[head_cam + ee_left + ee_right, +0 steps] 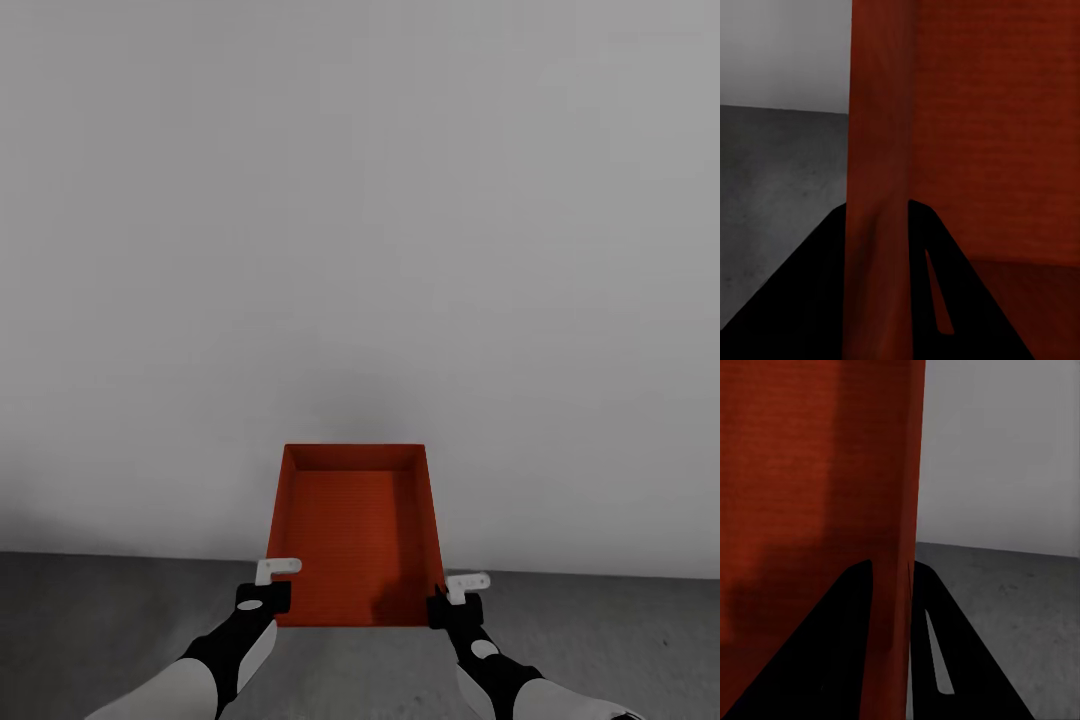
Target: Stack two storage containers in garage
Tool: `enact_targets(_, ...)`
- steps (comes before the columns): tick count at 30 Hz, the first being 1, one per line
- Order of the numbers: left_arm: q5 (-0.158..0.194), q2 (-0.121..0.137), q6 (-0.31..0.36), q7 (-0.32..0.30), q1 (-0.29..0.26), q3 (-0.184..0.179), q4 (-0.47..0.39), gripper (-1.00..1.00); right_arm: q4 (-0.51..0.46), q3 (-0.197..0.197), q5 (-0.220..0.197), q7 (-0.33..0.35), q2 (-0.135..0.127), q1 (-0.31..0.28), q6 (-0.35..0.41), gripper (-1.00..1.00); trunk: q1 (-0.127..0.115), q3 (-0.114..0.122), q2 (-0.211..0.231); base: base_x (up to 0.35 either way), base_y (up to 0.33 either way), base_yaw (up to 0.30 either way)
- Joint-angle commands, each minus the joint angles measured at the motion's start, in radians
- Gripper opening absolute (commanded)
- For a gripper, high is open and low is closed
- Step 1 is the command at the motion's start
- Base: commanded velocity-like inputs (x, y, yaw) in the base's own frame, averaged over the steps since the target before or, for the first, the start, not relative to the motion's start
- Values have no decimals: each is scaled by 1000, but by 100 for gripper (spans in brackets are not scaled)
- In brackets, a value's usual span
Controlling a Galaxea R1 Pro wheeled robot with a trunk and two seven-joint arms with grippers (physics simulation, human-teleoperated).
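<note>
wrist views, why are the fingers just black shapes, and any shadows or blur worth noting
Left wrist view: the fingers render as flat black silhouettes, no shading, straddling the bin wall; the floor looks soft and mottled. Right wrist view: the same black fingers, and a darker patch on the bin's inside. Head view: a soft shadow inside the bin near the right gripper, dim floor, evenly grey wall, no glare.

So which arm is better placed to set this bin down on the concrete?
Neither alone: the left claw and the right claw each clamp a near corner of the bin, so lowering it level probably takes both.
</note>
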Motion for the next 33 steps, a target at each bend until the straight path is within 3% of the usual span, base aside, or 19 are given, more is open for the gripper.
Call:
enact_targets(1, -5, 11, 4, 11, -2, 74, -6, -100, 7, -8, -3, -1, 0, 0, -2, -100, 0, -3, -1, 0, 0, 0)
enact_targets(33, -3, 11, 6, 10, -2, 74, -4, -100, 7, -8, -3, -1, -1, 0, -2, -100, 0, -55, -1, 0, 0, 0)
